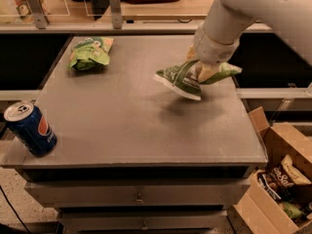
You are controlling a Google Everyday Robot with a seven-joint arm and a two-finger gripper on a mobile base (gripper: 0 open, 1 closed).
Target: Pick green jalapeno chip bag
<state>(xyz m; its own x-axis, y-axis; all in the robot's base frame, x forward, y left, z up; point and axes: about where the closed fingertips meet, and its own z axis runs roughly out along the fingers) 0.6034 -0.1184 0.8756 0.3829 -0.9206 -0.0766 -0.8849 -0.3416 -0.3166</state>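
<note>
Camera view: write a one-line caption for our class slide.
The gripper holds the green jalapeno chip bag just above the grey table.

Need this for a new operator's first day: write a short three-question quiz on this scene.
1. True or false: the green jalapeno chip bag lies flat on the table.
2. Which stands at the table's front left corner? A) blue soda can B) lime-green bag C) cardboard box
3. Where is the gripper, and what does it hold?

Key
1. False: the bag hangs above the table, with its shadow on the surface beneath.
2. A.
3. Over the table's right half, shut on the green jalapeno chip bag.
</note>
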